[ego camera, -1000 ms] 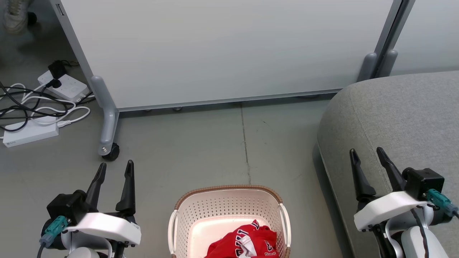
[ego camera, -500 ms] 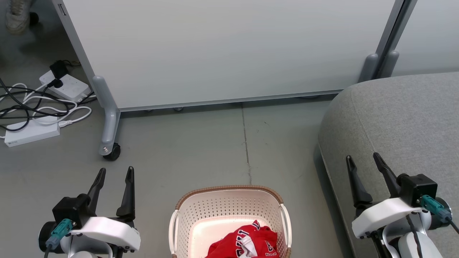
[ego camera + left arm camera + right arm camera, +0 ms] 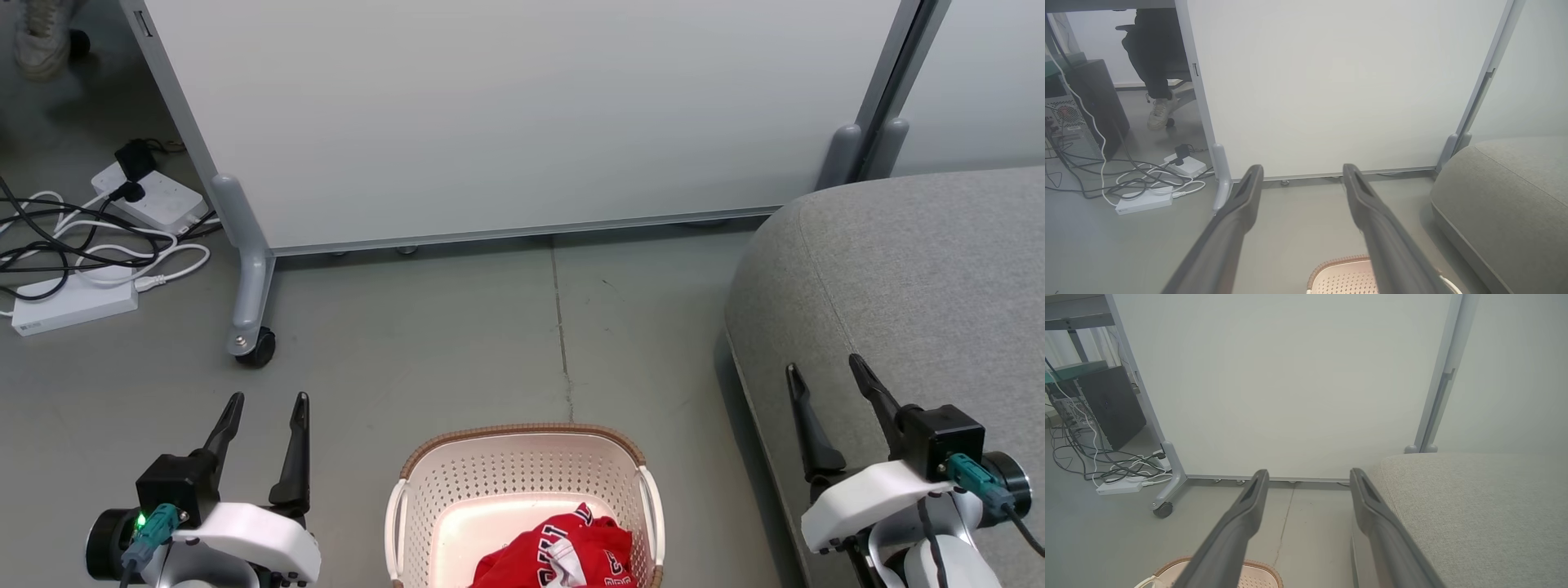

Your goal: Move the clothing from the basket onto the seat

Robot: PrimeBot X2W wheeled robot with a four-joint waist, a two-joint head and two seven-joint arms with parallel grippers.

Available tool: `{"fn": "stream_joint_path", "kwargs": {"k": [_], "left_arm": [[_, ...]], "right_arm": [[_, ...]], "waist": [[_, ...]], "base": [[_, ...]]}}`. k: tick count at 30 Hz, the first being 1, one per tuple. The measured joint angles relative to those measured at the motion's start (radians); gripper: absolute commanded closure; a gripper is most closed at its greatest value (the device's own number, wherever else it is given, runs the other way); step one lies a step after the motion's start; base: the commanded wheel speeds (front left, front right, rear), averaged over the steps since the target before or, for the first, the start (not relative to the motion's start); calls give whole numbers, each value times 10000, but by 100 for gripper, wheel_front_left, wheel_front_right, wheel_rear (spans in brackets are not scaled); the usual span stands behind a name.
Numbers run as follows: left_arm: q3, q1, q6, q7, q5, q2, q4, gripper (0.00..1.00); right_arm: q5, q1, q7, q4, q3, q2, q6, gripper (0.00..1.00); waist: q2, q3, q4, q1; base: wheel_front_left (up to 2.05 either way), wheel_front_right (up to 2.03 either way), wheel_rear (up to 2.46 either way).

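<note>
Red clothing point(image 3: 563, 551) with white trim lies crumpled in the cream perforated basket point(image 3: 522, 457) on the floor at the bottom centre of the head view. The basket's brown rim also peeks into the left wrist view point(image 3: 1337, 261) and the right wrist view point(image 3: 1257, 566). The grey seat point(image 3: 914, 278) fills the right side, seen too as the seat point(image 3: 1506, 196) and the seat point(image 3: 1470, 506). My left gripper point(image 3: 269, 398) is open to the basket's left, holding nothing. My right gripper point(image 3: 823, 366) is open over the seat's left edge, holding nothing.
A pale grey wheeled partition panel point(image 3: 506, 114) stands behind, its caster point(image 3: 253, 349) on the floor ahead of my left gripper. Power strips and tangled cables point(image 3: 90, 245) lie at the far left. A person's shoe point(image 3: 1159, 116) and a computer tower point(image 3: 1073, 122) sit beyond.
Both grippers have drawn back toward the bottom of the head view, staying open. The basket and clothing have not moved.
</note>
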Motion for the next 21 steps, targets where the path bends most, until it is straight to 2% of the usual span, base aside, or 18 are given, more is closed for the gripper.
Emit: {"fn": "stream_joint_path", "kwargs": {"k": [7,21], "left_arm": [[-25,18,81,0,253,-23,48,0],[-86,21,92,31,109,2,184,0]], "right_arm": [[-322,7,-107,-48,54,4,13,0],[50,27,-104,40,-77,6,13,0]], "waist": [[0,-3,42,0],[0,11,57,0]], "base": [[0,0,0],[0,0,0]]}}
